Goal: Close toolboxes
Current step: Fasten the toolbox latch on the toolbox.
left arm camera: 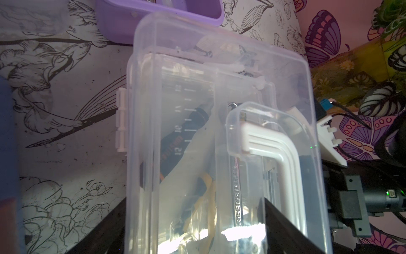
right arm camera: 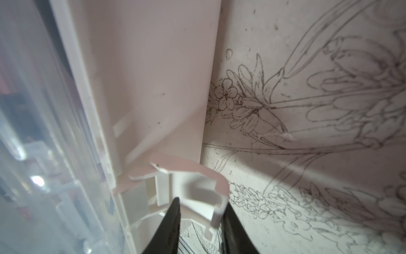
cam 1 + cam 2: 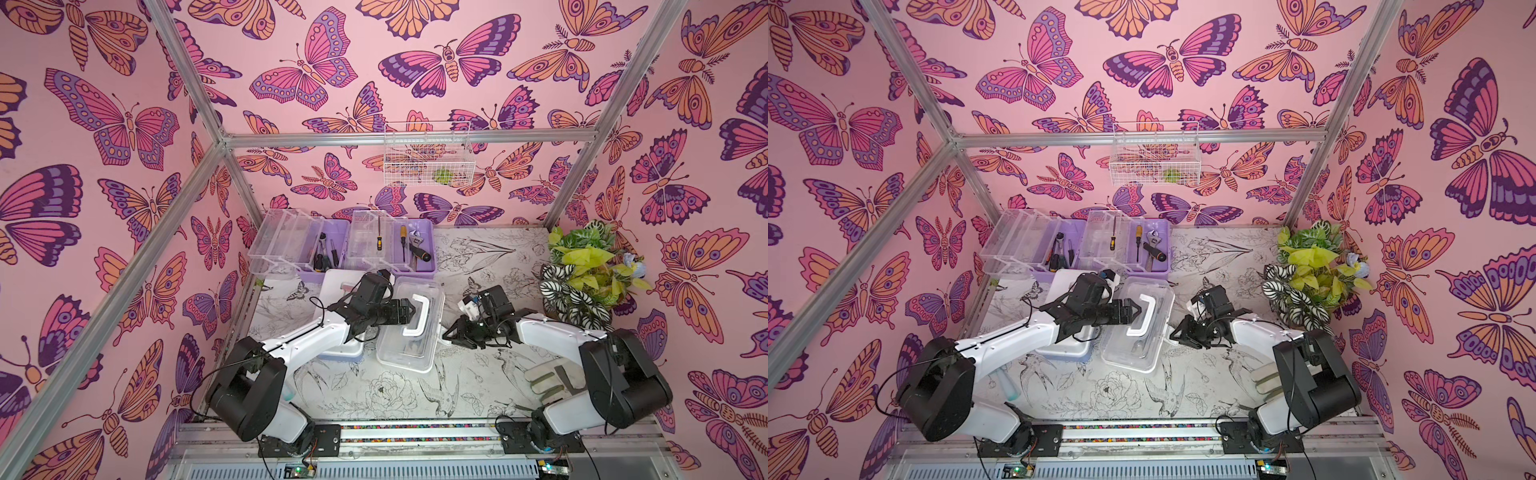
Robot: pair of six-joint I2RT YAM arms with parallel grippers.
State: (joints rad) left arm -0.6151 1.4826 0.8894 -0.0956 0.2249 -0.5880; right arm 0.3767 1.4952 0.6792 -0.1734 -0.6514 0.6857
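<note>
Pinching curved white latch (image 2: 197, 171): right pincer (image 2: 201, 203).

Pink walls (image 3: 365, 50) with orange-purple butterflies (image 3: 307, 62); a purple toolbox (image 3: 430, 259) (clear lid (image 3: 365, 241)); white latch (image 2: 197, 189); white table (image 3: 465, 291), black line-drawn flowers (image 3: 390, 390).

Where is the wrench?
In both top views, the wrench lies in the right-hand open purple toolbox at the back of the table, beside a yellow-handled screwdriver.
</note>
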